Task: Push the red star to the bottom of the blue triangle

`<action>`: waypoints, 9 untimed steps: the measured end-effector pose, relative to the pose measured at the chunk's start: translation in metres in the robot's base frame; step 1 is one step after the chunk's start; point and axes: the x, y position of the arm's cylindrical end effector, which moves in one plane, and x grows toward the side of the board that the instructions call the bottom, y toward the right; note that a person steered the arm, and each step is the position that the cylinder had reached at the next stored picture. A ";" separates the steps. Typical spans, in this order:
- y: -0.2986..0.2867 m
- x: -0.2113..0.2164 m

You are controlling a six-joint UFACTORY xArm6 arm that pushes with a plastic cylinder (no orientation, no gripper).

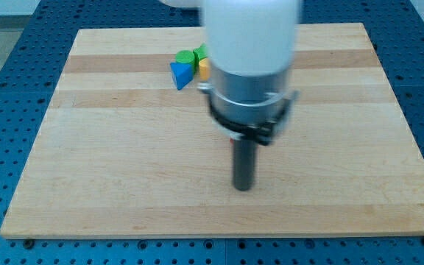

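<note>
A blue triangle lies near the top of the wooden board, left of the arm. A green block touches its upper side and a yellow block sits at its right, partly hidden by the arm. Only a sliver of the red star shows in this view, just above the dark rod; the arm hides the rest. My tip is at the board's lower middle, well below and to the right of the blue triangle, touching no block.
The arm's wide white and grey body covers the board's top middle. A blue perforated table surface surrounds the board on all sides.
</note>
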 end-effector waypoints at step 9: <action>-0.160 -0.087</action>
